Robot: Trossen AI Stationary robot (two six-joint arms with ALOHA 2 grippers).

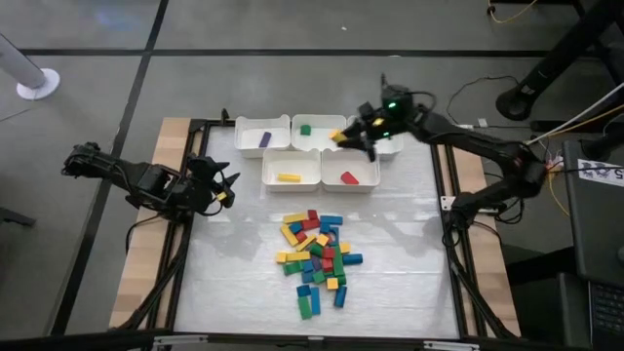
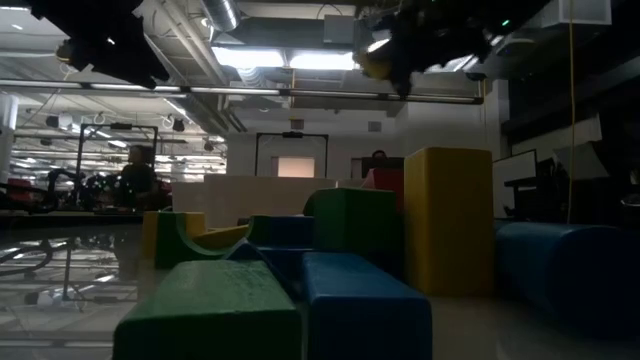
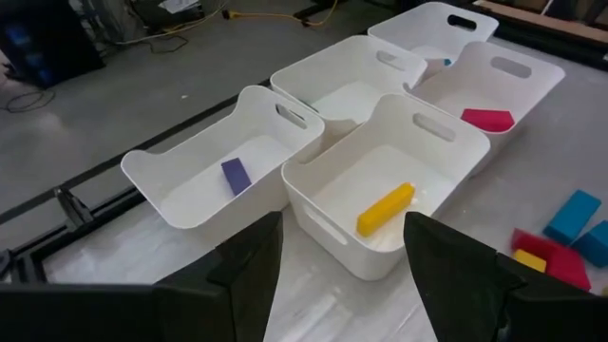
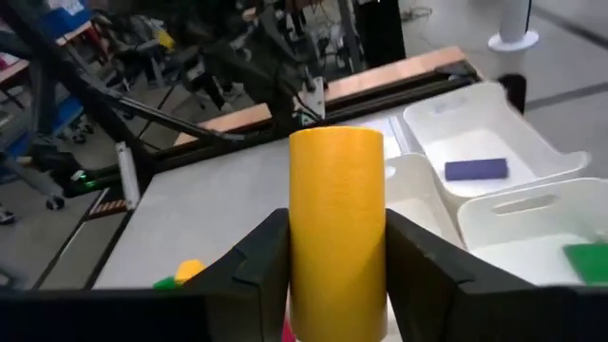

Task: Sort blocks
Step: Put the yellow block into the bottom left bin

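A pile of red, yellow, green and blue blocks [image 1: 317,258] lies in the middle of the table. Five white bins stand at the far side. One holds a purple block [image 1: 265,139], one a green block [image 1: 305,129], one a yellow block [image 3: 385,209] and one a red block [image 3: 487,119]. My right gripper [image 1: 351,136] hangs over the far row of bins, between the green-block bin and the far-right bin [image 1: 392,148], shut on a round yellow block [image 4: 336,218]. My left gripper [image 3: 342,275] stands open at the table's left edge, facing the bins. My right gripper pinches the round yellow block between its two fingers [image 4: 268,256], one on each of its curved sides [image 4: 302,247]. The fingers come from the table's right, slanting slightly down. The block is lifted clear, above the bins [image 1: 337,135].
The black table frame [image 1: 195,125] runs round the white mat, with wooden strips along the left and right sides. Bare mat lies between the bins and the pile. A person [image 2: 378,160] shows in the room far behind the table.
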